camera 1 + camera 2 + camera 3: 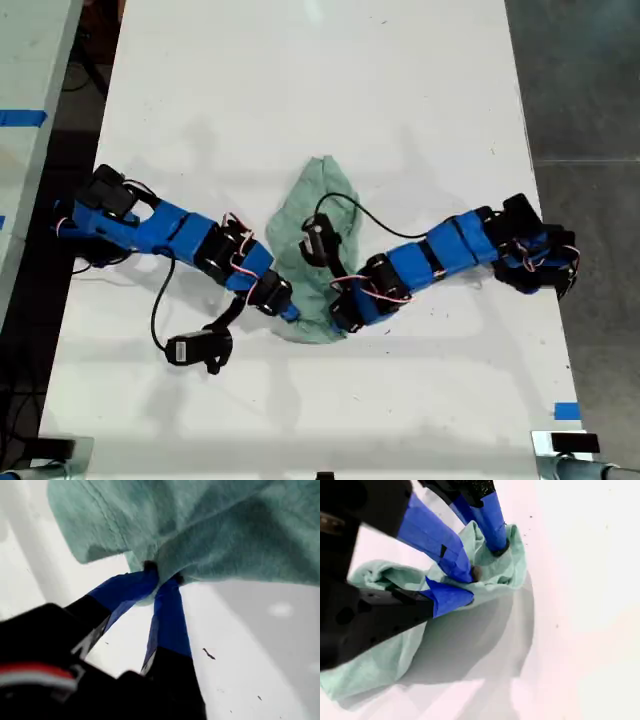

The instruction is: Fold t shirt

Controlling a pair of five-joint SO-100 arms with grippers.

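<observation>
The t shirt (315,200) is a pale mint-green bundle at the middle of the white table (330,90), crumpled and partly doubled over. My first gripper (287,308) reaches in from the exterior view's left. Its blue-taped fingers are shut on the shirt's near edge (162,575), and the shirt (210,525) spreads beyond them. My second gripper (335,318) comes from the exterior view's right and is shut on the same end of the shirt (470,582). My first gripper's fingertips (497,547) pinch the cloth close beside it. The held edge casts a shadow under it on the table.
The second arm's wrist camera (318,235) and a black cable hang over the shirt. The first arm's camera (190,350) sits low over the table. A blue tape mark (566,410) lies near the table's front corner at the exterior view's right. Dark floor (590,100) borders both long sides.
</observation>
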